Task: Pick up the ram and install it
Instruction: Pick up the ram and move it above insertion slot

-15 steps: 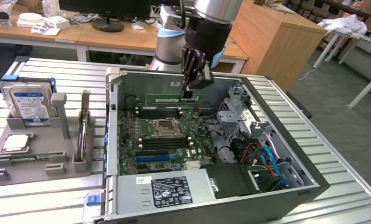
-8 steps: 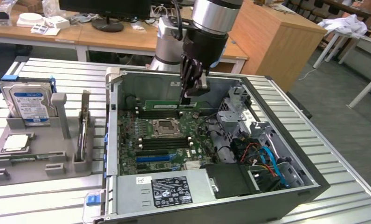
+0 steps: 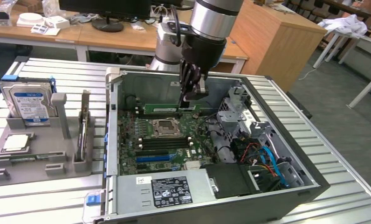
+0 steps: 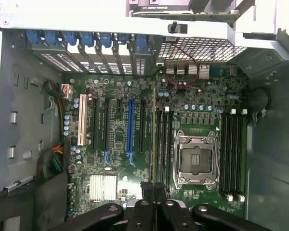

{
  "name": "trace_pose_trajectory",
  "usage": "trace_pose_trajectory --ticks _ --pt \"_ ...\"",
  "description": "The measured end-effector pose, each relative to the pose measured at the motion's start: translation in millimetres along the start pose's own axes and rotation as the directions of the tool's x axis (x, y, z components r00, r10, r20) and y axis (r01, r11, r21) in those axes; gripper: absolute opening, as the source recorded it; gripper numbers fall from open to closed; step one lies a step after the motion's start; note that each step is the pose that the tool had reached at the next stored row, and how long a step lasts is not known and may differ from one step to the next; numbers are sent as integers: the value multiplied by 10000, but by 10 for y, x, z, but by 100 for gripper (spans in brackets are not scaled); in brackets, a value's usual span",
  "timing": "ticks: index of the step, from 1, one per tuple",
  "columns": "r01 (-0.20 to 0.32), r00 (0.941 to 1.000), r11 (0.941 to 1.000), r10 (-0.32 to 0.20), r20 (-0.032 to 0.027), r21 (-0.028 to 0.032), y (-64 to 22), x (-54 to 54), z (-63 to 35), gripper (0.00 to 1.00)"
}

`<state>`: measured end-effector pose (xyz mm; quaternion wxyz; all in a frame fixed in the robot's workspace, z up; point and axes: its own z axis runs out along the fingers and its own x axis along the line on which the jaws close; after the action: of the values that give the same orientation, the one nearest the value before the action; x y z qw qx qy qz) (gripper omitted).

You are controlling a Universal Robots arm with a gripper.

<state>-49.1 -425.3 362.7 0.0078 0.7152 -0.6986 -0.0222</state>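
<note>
My gripper (image 3: 187,103) hangs inside the open computer case (image 3: 113,121), shut on the ram (image 3: 163,109). The ram is a long green stick held level above the motherboard (image 3: 154,149), near the case's far wall. In the wrist view the ram (image 4: 154,134) shows edge-on as a thin line running out from my fingertips (image 4: 148,188). It lies over the dark memory slots (image 4: 163,139) beside the metal processor socket (image 4: 197,161). I cannot tell whether the ram touches a slot. More slots (image 4: 231,154) sit on the socket's other side.
On the exterior view's left, a grey holder tray (image 3: 24,161) carries a silver hard drive (image 3: 27,102) and a square processor chip (image 3: 17,142). Inside the case are a drive cage (image 3: 235,112), orange and blue cables (image 3: 266,161) and a labelled power supply (image 3: 167,189).
</note>
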Motion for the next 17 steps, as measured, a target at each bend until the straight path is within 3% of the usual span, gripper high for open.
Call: trace_pose_trajectory --ticks 17 --pt "-101 9999 9999 101 4 2 -6 3 143 12"
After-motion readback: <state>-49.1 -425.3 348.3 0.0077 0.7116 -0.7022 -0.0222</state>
